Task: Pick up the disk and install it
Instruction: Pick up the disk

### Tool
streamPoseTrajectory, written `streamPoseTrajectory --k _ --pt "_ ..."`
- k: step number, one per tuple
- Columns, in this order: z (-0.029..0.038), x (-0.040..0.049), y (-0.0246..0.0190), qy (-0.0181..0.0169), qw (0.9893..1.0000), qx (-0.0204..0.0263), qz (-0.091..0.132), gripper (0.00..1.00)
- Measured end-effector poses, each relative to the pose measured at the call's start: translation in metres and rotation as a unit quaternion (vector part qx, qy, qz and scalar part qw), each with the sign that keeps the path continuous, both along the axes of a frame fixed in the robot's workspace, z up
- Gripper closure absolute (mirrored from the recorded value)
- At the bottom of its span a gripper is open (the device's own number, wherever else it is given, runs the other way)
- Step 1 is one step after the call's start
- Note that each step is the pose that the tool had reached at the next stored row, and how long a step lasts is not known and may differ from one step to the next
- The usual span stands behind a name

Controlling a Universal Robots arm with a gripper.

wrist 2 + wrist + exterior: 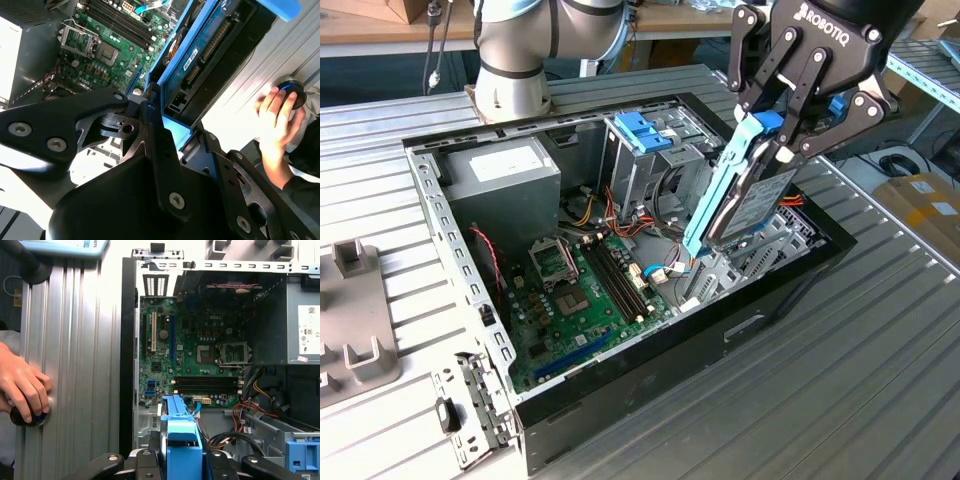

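Computer case (pixel 620 400) lies open on the ribbed worktop (pixel 840 380); every place below is taken from it. Power supply (pixel 505 180) at its far corner on the exterior view's left, motherboard (pixel 590 290) on its floor, blue-latched drive cage (pixel 650 150) behind. Disk (pixel 755 195) hangs over the case's right end, long axis steeply tilted, lower end toward the bay. Pincer (pixel 800 120) clenched on the disk's upper end.
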State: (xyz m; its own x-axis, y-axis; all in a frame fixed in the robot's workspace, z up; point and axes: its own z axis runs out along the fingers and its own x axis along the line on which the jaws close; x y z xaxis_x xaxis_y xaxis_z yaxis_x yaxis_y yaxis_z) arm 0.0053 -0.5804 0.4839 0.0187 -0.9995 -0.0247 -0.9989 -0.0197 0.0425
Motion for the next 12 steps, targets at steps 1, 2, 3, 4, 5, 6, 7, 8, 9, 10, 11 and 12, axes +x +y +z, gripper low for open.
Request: streamPoseTrajectory --k 1,2,3,4,5,6,7,8,9,10,11,12 --pt "0.0 0.0002 -0.0001 0.0 1.0 0.0 0.0 0.63" --pt "-0.0001 0.0008 -0.0003 0.0 1.0 0.0001 0.0 0.63" --pt "-0.0001 0.0018 -0.0004 0.0 1.0 0.0 0.0 0.63" --pt "-0.0001 0.0026 -0.0005 0.0 1.0 0.0 0.0 0.63" --pt "-0.0001 0.0027 -0.0006 0.0 1.0 0.0 0.0 0.63" --pt "-0.0001 0.0031 -0.0006 0.0 1.0 0.0 0.0 0.63" --pt "-0.0001 0.0038 -0.0007 0.0 1.0 0.0 0.0 0.63" --pt "-0.0002 0.0042 -0.0007 0.0 1.0 0.0 0.0 0.63" --pt "-0.0001 0.0045 -0.0007 0.0 1.0 0.0 0.0 0.63" --pt "-0.0002 0.005 -0.0007 0.0 1.0 0.0 0.0 0.63" --pt "-0.0002 0.0054 -0.0007 0.0 1.0 0.0 0.0 0.63" --pt "-0.0002 0.006 -0.0007 0.0 1.0 0.0 0.0 0.63"
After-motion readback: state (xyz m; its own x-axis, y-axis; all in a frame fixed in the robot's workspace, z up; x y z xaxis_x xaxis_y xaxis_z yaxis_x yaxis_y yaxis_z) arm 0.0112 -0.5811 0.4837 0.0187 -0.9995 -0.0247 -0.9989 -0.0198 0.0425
